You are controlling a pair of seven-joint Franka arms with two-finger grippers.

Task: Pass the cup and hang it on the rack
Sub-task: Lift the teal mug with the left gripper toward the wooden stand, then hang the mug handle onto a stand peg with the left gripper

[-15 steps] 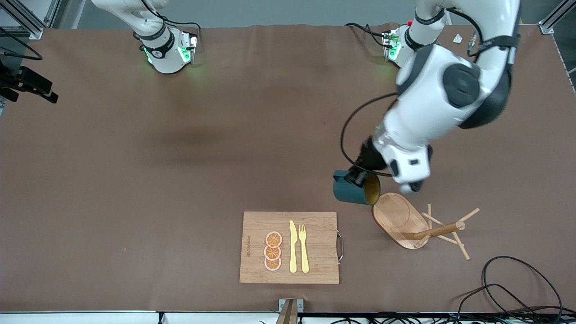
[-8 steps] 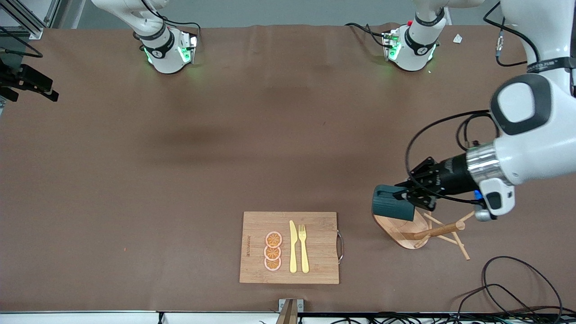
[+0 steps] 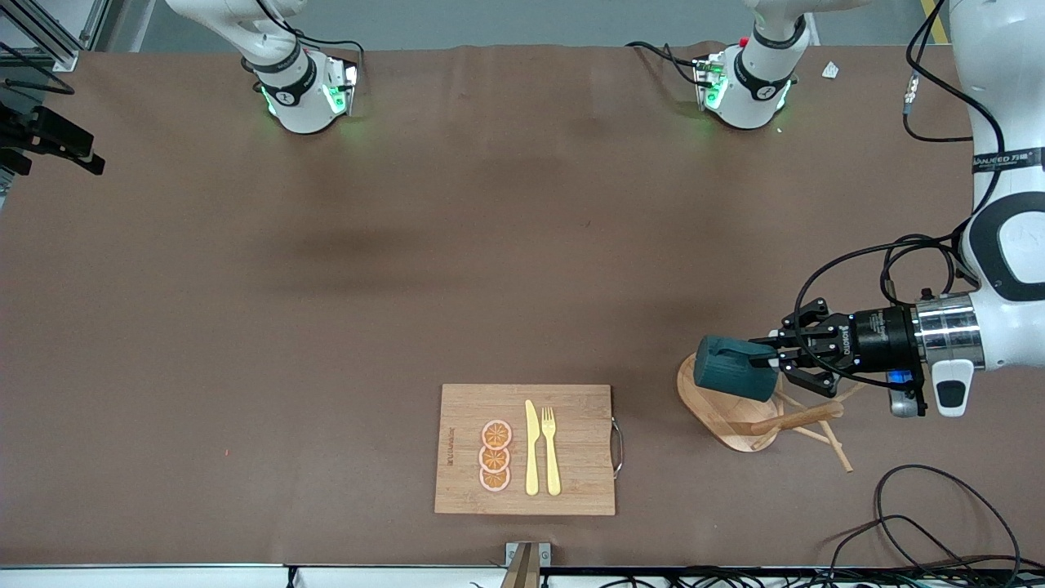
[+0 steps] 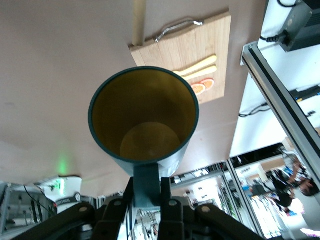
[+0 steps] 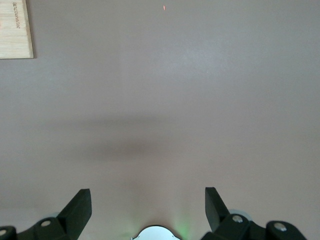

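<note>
The cup (image 3: 731,367), dark teal with a yellow-ochre inside, hangs on its side over the oval base of the rack (image 3: 718,412). My left gripper (image 3: 771,355) is shut on the cup's handle and reaches in level from the left arm's end of the table. In the left wrist view the cup's mouth (image 4: 145,125) faces the camera, with the handle pinched between the fingers (image 4: 169,200). One wooden dowel of the rack (image 4: 138,20) shows past the cup's rim. My right gripper (image 5: 147,200) is open over bare table, holding nothing; the front view shows its fingers at the far left edge.
A bamboo cutting board (image 3: 526,449) with orange slices, a yellow knife and a fork lies near the front edge, toward the right arm's end from the rack. Black cables (image 3: 922,523) coil on the table at the front corner at the left arm's end.
The left arm has swung out toward its own end of the table and turned its wrist level. The cup went from beside the rack's base to over it. The right gripper stays open.
</note>
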